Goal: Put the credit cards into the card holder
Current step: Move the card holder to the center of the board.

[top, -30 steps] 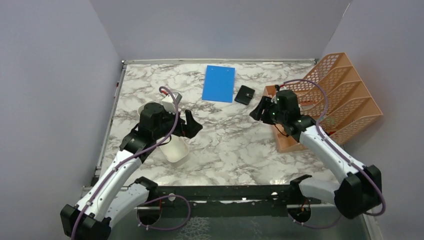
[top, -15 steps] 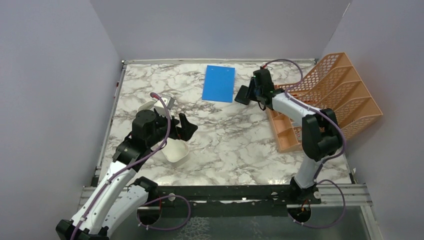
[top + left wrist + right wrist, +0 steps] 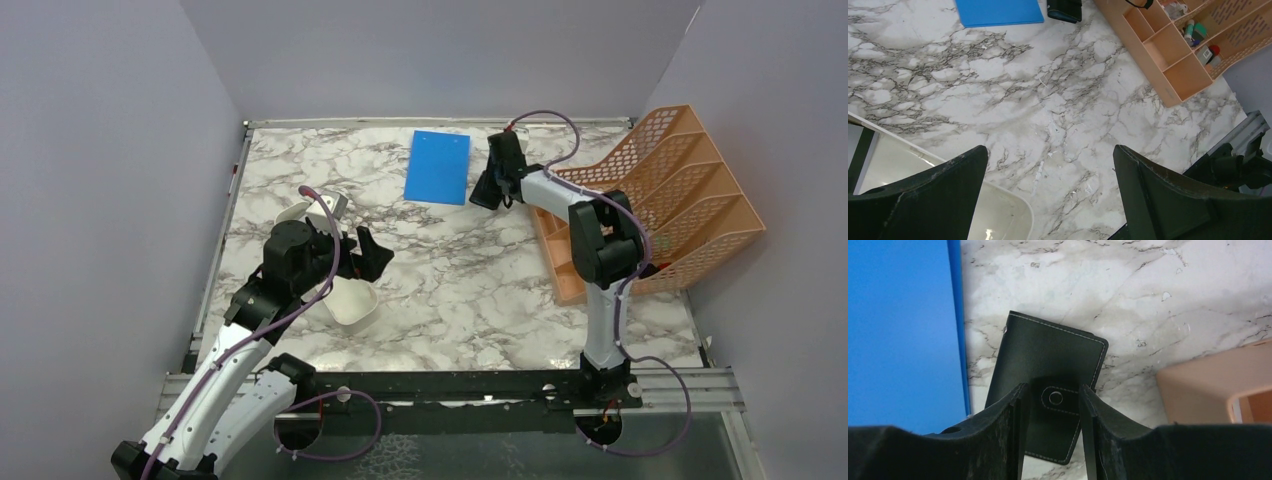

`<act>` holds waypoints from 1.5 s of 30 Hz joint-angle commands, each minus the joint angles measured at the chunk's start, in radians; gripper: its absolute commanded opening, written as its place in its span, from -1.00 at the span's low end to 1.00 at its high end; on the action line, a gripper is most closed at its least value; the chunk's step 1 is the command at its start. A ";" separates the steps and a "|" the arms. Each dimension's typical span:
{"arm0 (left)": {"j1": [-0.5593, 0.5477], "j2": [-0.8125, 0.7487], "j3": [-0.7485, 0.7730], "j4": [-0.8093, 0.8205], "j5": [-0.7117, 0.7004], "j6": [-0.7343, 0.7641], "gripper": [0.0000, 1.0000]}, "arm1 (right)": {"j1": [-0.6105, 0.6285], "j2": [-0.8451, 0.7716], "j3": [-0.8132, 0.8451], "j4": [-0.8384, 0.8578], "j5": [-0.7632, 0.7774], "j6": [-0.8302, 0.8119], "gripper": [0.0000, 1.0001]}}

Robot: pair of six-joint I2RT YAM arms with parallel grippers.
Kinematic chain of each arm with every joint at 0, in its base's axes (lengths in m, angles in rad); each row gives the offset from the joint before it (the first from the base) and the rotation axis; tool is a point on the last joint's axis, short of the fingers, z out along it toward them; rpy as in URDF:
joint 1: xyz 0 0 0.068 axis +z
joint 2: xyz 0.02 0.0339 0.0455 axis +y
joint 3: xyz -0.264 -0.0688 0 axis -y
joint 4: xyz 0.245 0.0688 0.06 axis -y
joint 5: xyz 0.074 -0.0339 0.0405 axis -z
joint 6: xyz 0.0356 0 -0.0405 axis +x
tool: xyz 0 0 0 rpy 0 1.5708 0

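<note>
The card holder point(image 3: 1053, 350) is a black stitched case lying folded shut on the marble, just right of the blue board. It also shows at the top of the left wrist view as the card holder point(image 3: 1064, 9). My right gripper point(image 3: 1052, 387) reaches out to it at the far side of the table, right gripper point(image 3: 492, 185), its jaws narrowed onto the snap tab from both sides. My left gripper point(image 3: 1049, 150) hangs wide open over bare marble beside the white tray, left gripper point(image 3: 372, 250). The credit cards are out of view.
A white oblong tray point(image 3: 350, 300) sits under the left arm. The large blue board point(image 3: 439, 167) lies at the back centre. An orange mesh rack point(image 3: 660, 200) with small items in its slots fills the right side. Grey walls close in the table.
The right arm stretched from beside the rack out to the card holder and its jaws narrowed around the snap tab. The left arm drew back slightly, still open.
</note>
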 commanded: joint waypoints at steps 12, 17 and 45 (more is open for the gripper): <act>0.000 -0.016 -0.008 -0.001 -0.036 0.006 0.98 | 0.005 0.020 -0.057 -0.061 0.103 -0.039 -0.98; 0.001 -0.015 -0.008 0.000 -0.039 0.006 0.98 | 0.017 -0.100 -0.160 -0.051 0.037 -0.057 -0.98; 0.001 -0.035 -0.013 -0.003 -0.057 -0.005 0.98 | 0.094 -0.236 -0.210 -0.218 0.157 0.175 -0.39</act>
